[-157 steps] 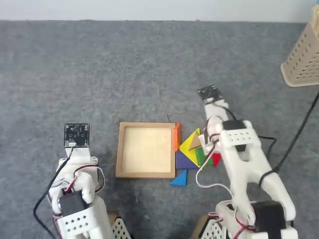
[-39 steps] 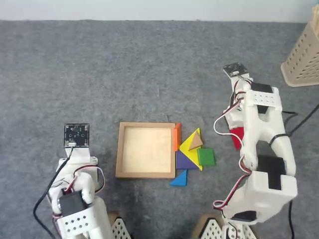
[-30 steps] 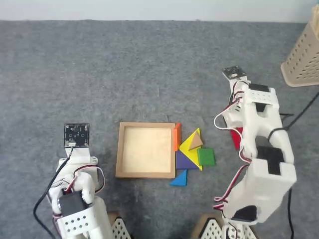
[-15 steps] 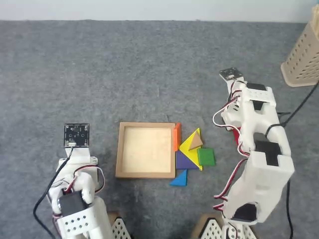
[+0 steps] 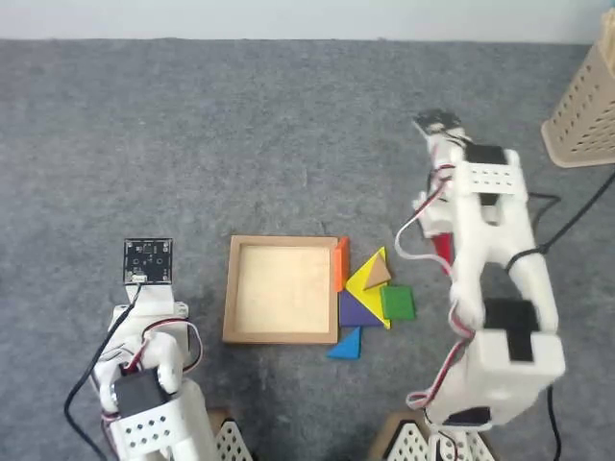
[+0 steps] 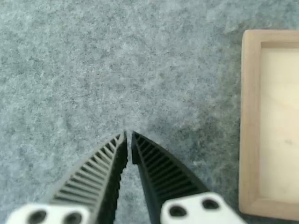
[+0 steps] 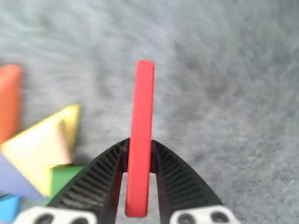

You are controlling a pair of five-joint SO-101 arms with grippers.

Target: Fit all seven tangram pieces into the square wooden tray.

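Now, right claw: clamped on the red piece, raised off the loose pieces, edging toward the tray.
Left claw: closed, empty, unmoved.

Your two arms are white — left arm, right arm — with black motor blocks, perforated shells, red, white and black cables, and black ribbed fingers.

Just right of the wooden tray sat a cluster: orange piece against its rim, then yellow piece, tan piece, purple piece, green piece, blue piece. Red piece was farther right, partly under the right arm.
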